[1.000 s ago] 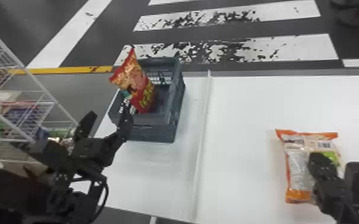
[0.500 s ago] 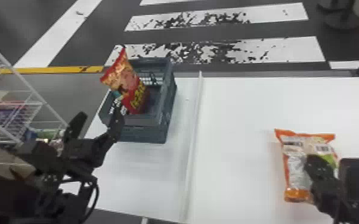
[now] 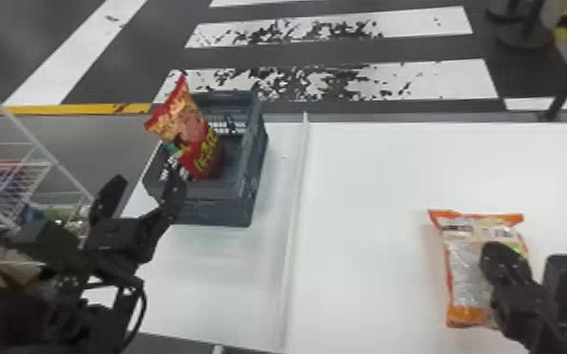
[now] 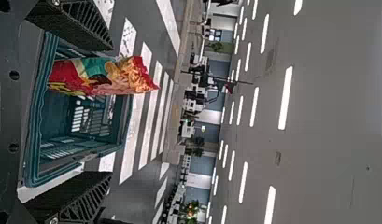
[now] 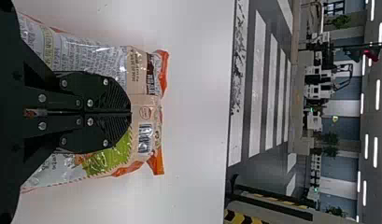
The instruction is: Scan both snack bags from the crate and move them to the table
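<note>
Head view: crate (image 3: 214, 214) on table (image 3: 367, 188), upper left of frame. Red bag (image 3: 190, 127) tilted inside crate, top sticking out above rim. Orange bag (image 3: 466, 273) flat on table, lower right. Left gripper (image 3: 147, 181) lower left, near crate, jaws wide, nothing held. Right gripper (image 3: 497, 252) lower right, over orange bag, 2 jaws pressed together; cannot tell if touching bag. Wire rack (image 3: 35, 140) at left edge.

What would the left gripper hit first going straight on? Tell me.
Most likely the near side of the crate; the red snack bag stands inside it. How high the left gripper is against the rim is unclear, so it might meet the bag first.
</note>
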`<state>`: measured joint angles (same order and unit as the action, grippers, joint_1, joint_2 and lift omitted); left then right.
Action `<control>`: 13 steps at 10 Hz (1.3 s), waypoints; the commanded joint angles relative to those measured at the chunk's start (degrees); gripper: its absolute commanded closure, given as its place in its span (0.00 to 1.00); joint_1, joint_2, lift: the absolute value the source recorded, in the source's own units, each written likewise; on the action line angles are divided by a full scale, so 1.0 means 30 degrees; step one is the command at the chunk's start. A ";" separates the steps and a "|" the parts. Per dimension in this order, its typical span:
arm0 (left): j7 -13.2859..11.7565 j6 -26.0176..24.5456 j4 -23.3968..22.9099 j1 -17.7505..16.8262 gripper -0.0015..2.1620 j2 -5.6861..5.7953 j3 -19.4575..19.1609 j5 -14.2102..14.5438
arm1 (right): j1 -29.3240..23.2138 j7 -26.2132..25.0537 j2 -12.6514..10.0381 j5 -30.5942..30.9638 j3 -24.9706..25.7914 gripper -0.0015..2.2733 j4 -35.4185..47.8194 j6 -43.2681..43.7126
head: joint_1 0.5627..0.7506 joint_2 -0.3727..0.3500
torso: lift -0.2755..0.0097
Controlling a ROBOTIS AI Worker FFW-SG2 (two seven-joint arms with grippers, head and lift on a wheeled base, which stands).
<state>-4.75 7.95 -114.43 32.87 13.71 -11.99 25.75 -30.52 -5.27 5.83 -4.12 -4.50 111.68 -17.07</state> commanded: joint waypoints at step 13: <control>-0.0029 0.0879 0.0410 0.0293 0.02 0.0292 0.0041 0.0147 | -0.0782 0.1845 0.0752 -0.1467 0.6218 0.04 0.1973 -0.3732 | 0.70 0.54 | 0.66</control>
<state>-4.83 10.50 -113.36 33.76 14.60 -11.86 26.19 -32.67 0.28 8.08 -8.50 13.08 117.62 -28.43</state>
